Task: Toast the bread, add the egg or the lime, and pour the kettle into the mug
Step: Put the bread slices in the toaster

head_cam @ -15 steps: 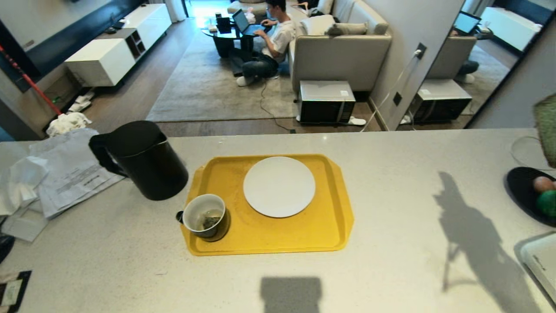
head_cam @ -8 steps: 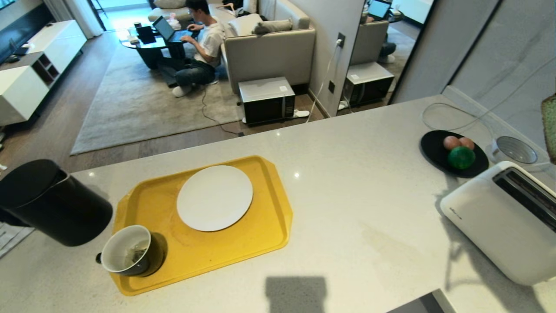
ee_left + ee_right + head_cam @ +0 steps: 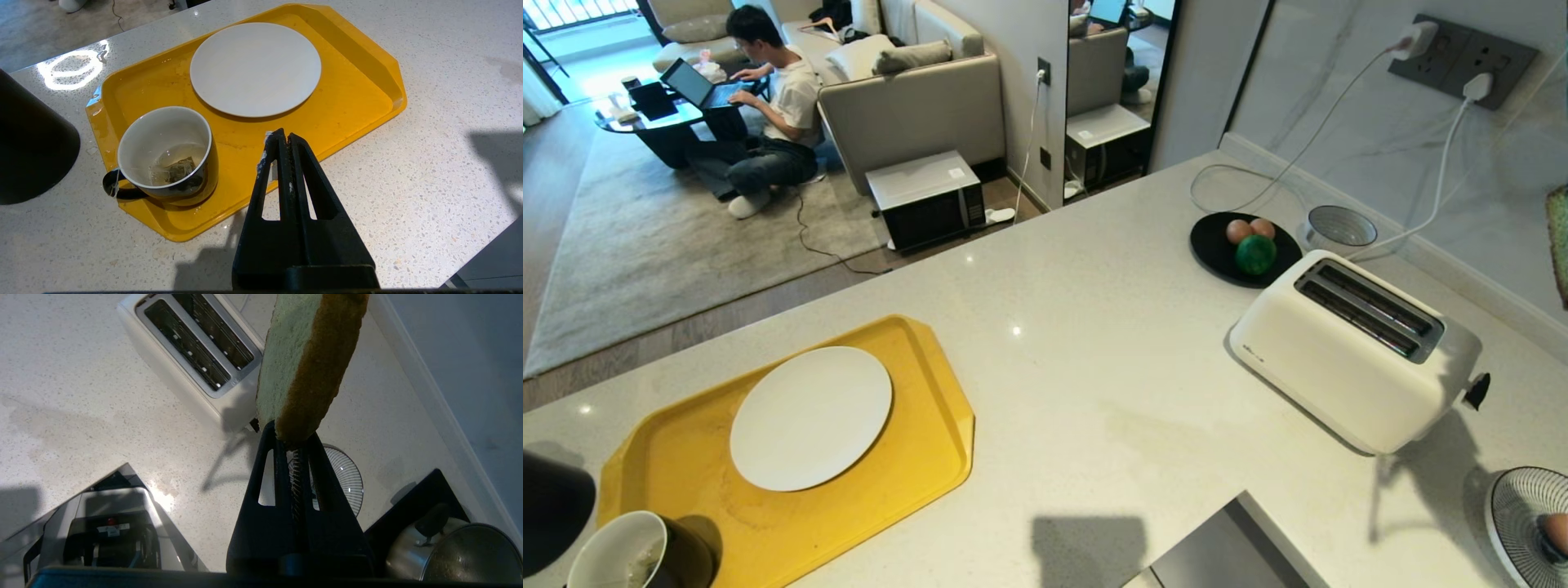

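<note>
So: three eggs (image 3: 1250, 229), one lime (image 3: 1255, 254), one toaster (image 3: 1352, 349), one mug (image 3: 166, 155). Right hand (image 3: 295, 439) grasping one bread (image 3: 304, 363); left hand (image 3: 282, 139) clenched, empty.

Head view swung toward toaster (image 3: 1352, 347).

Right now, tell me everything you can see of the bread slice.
The bread is one thick slice, pale green on its face with a tan-brown crust along the edge. It stands out from the right tool, which is shut on its lower edge. It hangs in the air above the counter, near the white toaster and not yet in a slot. Nothing else touches it.
</note>
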Tool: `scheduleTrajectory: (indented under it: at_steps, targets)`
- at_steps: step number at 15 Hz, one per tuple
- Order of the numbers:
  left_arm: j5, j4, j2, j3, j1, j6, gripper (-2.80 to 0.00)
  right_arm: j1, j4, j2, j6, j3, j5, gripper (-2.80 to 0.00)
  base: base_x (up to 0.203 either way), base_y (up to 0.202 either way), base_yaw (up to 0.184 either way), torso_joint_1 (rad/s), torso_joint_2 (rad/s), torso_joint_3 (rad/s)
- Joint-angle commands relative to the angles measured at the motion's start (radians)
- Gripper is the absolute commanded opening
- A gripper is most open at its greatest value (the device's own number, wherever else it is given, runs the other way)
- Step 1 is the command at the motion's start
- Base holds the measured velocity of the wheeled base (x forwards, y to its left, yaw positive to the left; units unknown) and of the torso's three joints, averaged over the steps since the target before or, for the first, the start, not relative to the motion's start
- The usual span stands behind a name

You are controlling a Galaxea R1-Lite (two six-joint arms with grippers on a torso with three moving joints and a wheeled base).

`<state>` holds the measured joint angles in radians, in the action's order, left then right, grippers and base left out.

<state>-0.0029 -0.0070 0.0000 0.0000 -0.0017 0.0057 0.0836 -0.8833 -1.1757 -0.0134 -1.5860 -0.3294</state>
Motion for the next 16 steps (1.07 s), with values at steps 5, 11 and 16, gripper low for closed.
scheduleTrajectory:
  at_steps: [5, 11, 16]
  targets:
    - [0.000, -0.001, 0.000, 0.000, 0.000, 0.000, -2.80, 0.006, -0.005, -0.014, -0.002, -0.010, -0.001, -2.80, 0.000, 0.000, 0.000, 0.000, 0.00, 0.000]
    - [0.000, -0.001, 0.000, 0.000, 0.000, 0.000, -2.80, -0.017, -0.022, -0.163, -0.098, -0.117, 0.010, -2.80, 0.000, 0.000, 0.000, 0.000, 0.00, 0.000]
    - [0.000, -0.001, 0.000, 0.000, 0.000, 0.000, -2.80, -0.182, -0.013, -0.269, -0.383, -0.165, 0.288, -2.80, 0.000, 0.000, 0.000, 0.000, 0.00, 0.000]
